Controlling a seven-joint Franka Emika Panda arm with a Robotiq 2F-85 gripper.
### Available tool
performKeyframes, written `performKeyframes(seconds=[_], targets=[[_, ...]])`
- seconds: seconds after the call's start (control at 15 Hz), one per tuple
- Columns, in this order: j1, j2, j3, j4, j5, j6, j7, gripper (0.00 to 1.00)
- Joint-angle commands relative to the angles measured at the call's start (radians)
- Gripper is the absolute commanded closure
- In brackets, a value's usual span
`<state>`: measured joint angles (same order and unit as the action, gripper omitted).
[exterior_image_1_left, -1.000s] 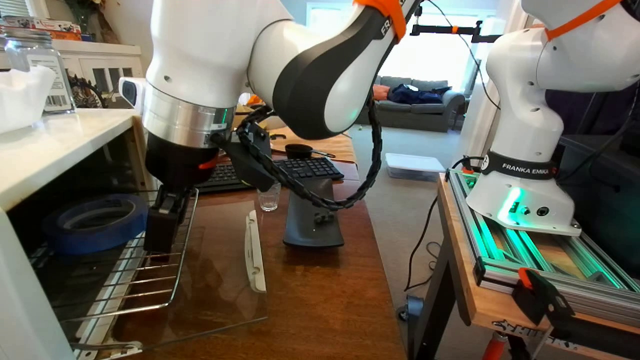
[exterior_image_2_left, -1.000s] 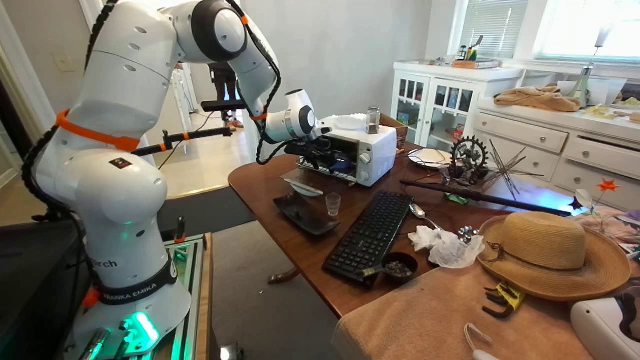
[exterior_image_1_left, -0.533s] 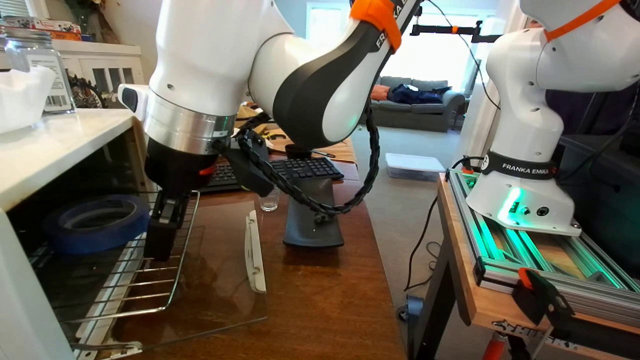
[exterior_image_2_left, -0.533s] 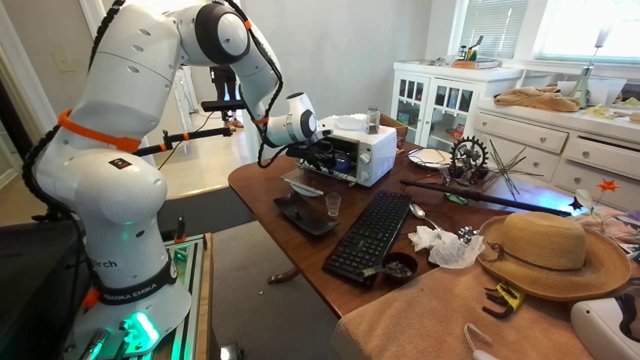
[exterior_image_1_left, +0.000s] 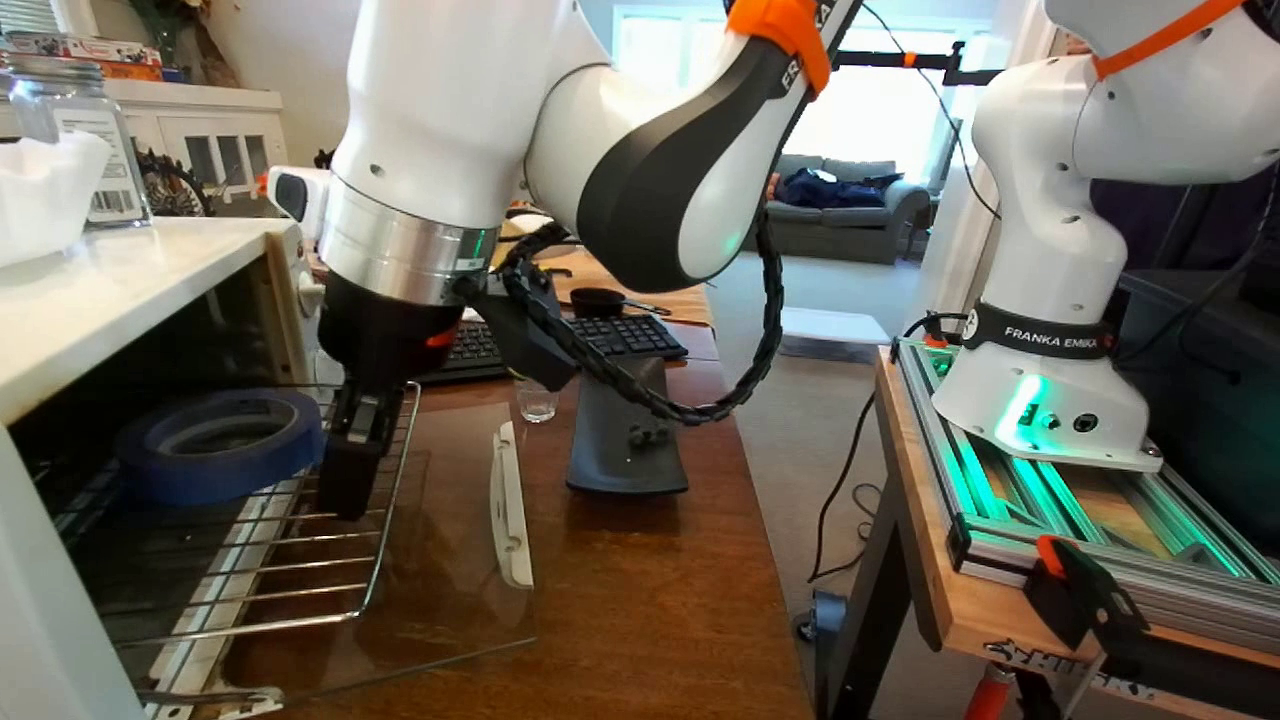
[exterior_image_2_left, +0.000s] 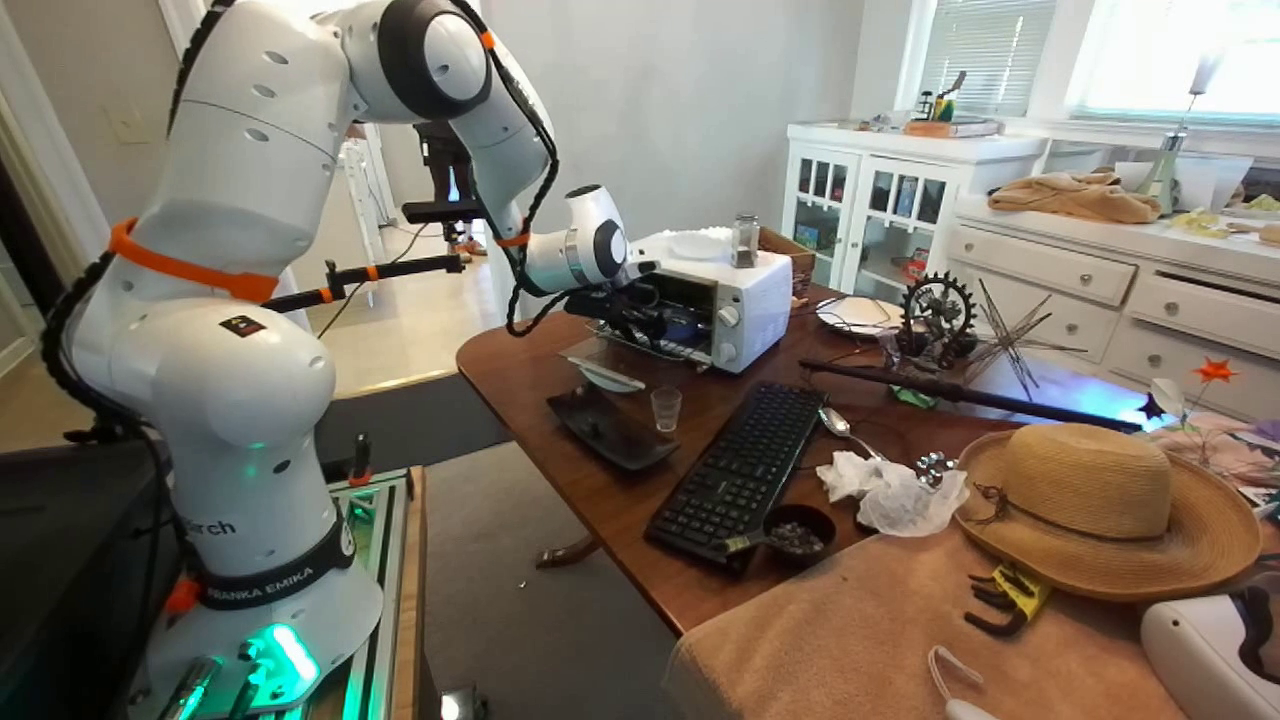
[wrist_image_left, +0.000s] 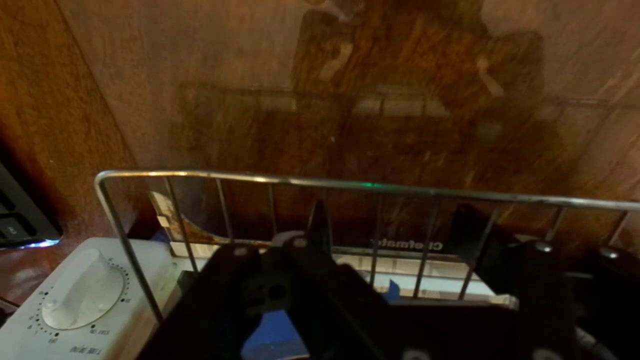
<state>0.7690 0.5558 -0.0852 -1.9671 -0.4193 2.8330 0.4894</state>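
Note:
My black gripper (wrist_image_left: 392, 212) (exterior_image_1_left: 345, 505) points down over the wire rack (exterior_image_1_left: 240, 628) at the open front of a white toaster oven (exterior_image_2_left: 765, 310). In the wrist view its fingers (wrist_image_left: 320, 225) stand apart, tips among the rack's wires and close behind its front bar (wrist_image_left: 300, 180). Several wires cross the gap. Whether the fingers press on them I cannot tell. A roll of blue tape (exterior_image_1_left: 215, 475) lies flat on the rack, beside the gripper on the oven side. Gripper parts hide most of the tape (wrist_image_left: 275, 332) in the wrist view.
The oven's glass door hangs lowered, its white handle (exterior_image_1_left: 512, 505) out over the table. Close by are a small glass (exterior_image_2_left: 666, 408), a black dish (exterior_image_2_left: 610, 430) and a keyboard (exterior_image_2_left: 745, 470). A jar (exterior_image_2_left: 746, 242) stands on the oven. A straw hat (exterior_image_2_left: 1080, 490) lies farther off.
Over the last half second my gripper has moved a little outward from the oven. The rack and the tape on it have shifted the same way.

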Motion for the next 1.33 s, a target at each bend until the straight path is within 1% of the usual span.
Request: performKeyframes(seconds=[0.0, 0.33, 0.73, 1.0, 1.07, 1.13, 1.27], targets=[[0.051, -0.083, -0.01, -0.133, 0.021, 0.05, 0.052, 0.61], [0.07, -0.124, -0.001, -0.217, 0.032, 0.055, 0.087, 0.61], [0.087, -0.158, 0.001, -0.3, 0.058, 0.106, 0.132, 0.61], [0.126, -0.193, -0.035, -0.366, 0.073, 0.144, 0.192, 0.61], [0.142, -0.213, -0.05, -0.392, 0.074, 0.147, 0.218, 0.61], [0.138, -0.226, -0.051, -0.403, 0.056, 0.141, 0.258, 0.61], [0.181, -0.265, -0.096, -0.443, 0.031, 0.124, 0.331, 0.61]])
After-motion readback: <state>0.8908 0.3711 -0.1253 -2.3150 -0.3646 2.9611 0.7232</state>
